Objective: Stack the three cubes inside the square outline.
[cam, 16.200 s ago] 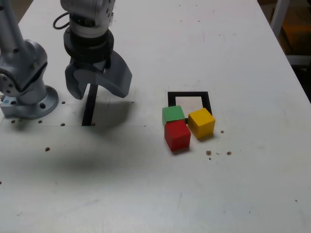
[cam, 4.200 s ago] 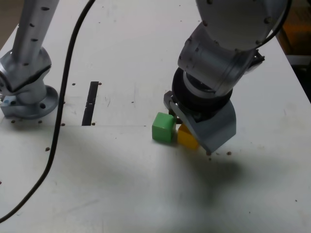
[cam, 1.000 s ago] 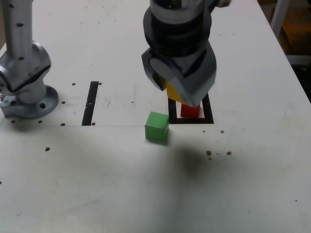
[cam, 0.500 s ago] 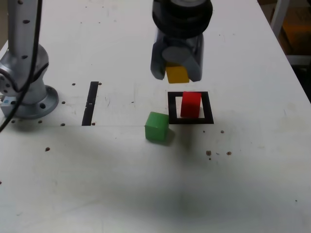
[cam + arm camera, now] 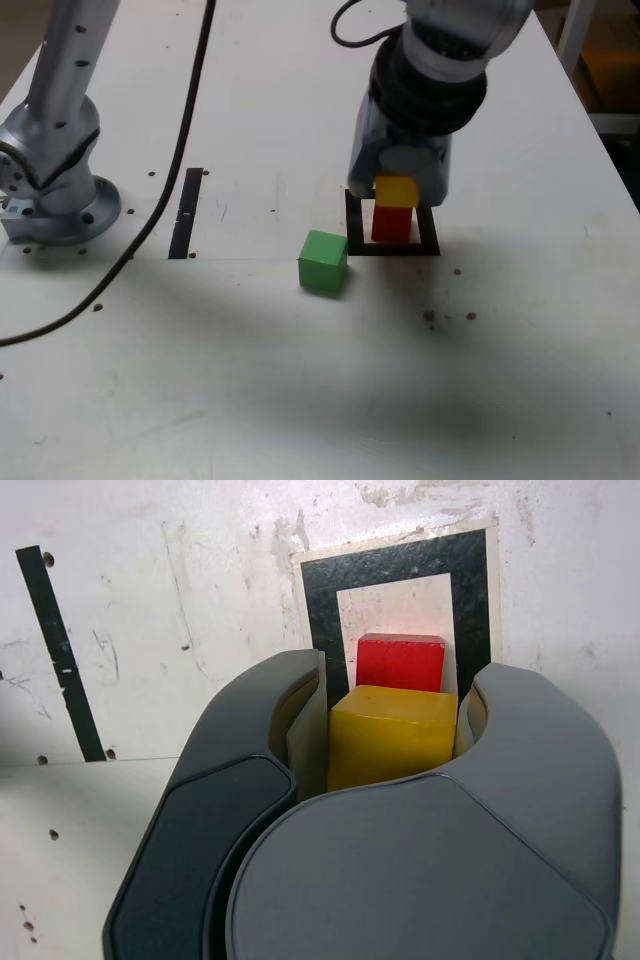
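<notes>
Yellow cube [image 5: 396,191] sits clamped between the jaws of the gripper [image 5: 398,186], directly above the red cube [image 5: 391,225]; whether the two cubes touch is unclear; the red one stands inside the square outline [image 5: 428,236] on the white worktop [image 5: 300,380]; the green cube [image 5: 323,262] lies just outside the outline, at the exterior view's left and nearer; a narrow black strip [image 5: 185,212] lies well apart, farther left.

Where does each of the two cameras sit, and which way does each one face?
Exterior view: off the arm, above the table, looking down; shows arm base, arm, gripper, green cube.
Wrist view: on the wrist, looking past the jaws to the table.
Shared: yellow cube in the gripper, red cube, square outline, black strip.
</notes>
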`<state>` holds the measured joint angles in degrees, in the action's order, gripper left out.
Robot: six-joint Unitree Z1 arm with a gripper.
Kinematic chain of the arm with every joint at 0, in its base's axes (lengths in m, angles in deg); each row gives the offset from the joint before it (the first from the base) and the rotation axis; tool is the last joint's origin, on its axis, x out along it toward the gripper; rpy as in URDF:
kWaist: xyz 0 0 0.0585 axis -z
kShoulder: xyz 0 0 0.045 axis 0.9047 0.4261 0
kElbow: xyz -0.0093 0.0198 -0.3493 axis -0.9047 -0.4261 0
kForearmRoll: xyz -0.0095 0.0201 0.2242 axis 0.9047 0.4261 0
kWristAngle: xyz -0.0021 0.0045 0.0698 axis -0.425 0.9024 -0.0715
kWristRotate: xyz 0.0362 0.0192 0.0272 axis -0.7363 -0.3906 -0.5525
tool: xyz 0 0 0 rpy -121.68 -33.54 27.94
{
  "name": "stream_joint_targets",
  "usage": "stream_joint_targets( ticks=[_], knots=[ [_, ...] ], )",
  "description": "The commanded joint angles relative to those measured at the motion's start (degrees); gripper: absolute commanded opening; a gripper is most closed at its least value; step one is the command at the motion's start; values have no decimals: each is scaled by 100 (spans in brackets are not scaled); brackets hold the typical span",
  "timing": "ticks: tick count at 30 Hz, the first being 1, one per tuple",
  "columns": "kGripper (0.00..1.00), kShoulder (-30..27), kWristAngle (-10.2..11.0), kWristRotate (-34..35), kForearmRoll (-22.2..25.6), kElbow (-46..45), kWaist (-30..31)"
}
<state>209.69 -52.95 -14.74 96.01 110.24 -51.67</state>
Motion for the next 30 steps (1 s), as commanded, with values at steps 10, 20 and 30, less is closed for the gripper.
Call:
stream_joint_targets(
  ticks=[10, 20, 30],
  knots=[
    [4, 136, 110, -170, 65, -70, -163],
    [4, 223, 85, -214, 35, -89, -172],
    [13, 268, 72, -307, 24, -121, -177]
  ],
)
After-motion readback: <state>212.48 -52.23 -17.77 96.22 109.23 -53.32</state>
